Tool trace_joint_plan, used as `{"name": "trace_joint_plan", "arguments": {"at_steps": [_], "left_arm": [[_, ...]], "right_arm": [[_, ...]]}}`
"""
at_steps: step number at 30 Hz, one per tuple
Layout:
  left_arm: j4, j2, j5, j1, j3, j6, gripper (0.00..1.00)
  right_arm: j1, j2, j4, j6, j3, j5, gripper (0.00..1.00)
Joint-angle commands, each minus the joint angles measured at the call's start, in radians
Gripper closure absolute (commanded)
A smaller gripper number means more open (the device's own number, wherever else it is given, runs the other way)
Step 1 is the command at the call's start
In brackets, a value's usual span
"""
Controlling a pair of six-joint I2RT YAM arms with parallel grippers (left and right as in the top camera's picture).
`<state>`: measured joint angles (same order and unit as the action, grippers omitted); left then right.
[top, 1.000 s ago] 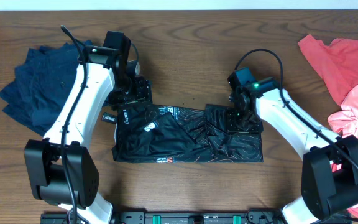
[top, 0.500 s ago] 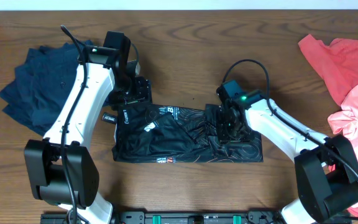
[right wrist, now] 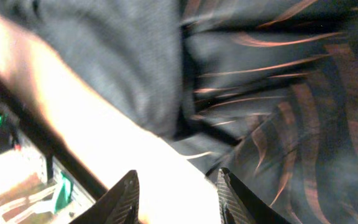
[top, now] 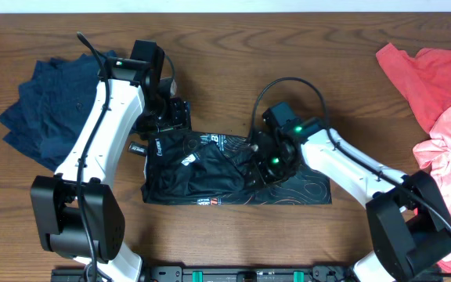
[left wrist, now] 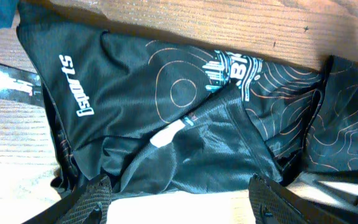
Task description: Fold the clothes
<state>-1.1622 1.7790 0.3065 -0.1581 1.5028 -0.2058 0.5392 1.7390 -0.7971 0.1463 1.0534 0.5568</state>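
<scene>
A: Right arm [top: 343,160] has slid left across the black jersey [top: 202,168], from its right edge to near mid-garment. A flap of cloth came with it and now sits bunched toward centre. A contour-line layer still lies flat at the right end. Left arm [top: 108,125] hasn't budged from the top-left corner.
B: Jaws?
A: Left jaws are spread wide and empty, with the jersey lying beneath. Right jaws are part open, though that wrist view is blurred cloth up close. They aren't pinching the flap.
B: So a sideways fold, unfinished.
A: My read too. Jersey is mid-counter, navy garments [top: 45,102] far left, coral shirts [top: 437,78] far right, both apart from it.
B: Surface?
A: Dark wood-grain counter [top: 233,47]. No room visible beyond it.
</scene>
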Motion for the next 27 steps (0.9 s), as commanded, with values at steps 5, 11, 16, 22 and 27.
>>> {"name": "trace_joint_plan", "arguments": {"at_steps": [5,11,16,22,27], "left_arm": [[-0.045,-0.002,-0.09,0.003,-0.007,0.01,0.25],[-0.061,-0.002,-0.176,0.018,-0.027,0.01,0.07],[0.016,0.0,-0.188,0.069,-0.152,0.018,0.03],[0.179,0.0,-0.183,0.115,-0.338,0.05,0.02],[0.345,0.0,-0.134,0.115,-0.459,0.055,0.02]], "right_arm": [[-0.02,-0.059,-0.105,-0.036,0.039,-0.147,0.62],[-0.104,-0.21,-0.203,0.091,0.101,-0.426,0.53],[-0.203,-0.318,-0.227,0.112,0.101,-0.43,0.44],[-0.258,-0.327,-0.266,0.124,0.098,-0.43,0.44],[-0.259,-0.327,-0.266,0.124,0.098,-0.43,0.44]]}}
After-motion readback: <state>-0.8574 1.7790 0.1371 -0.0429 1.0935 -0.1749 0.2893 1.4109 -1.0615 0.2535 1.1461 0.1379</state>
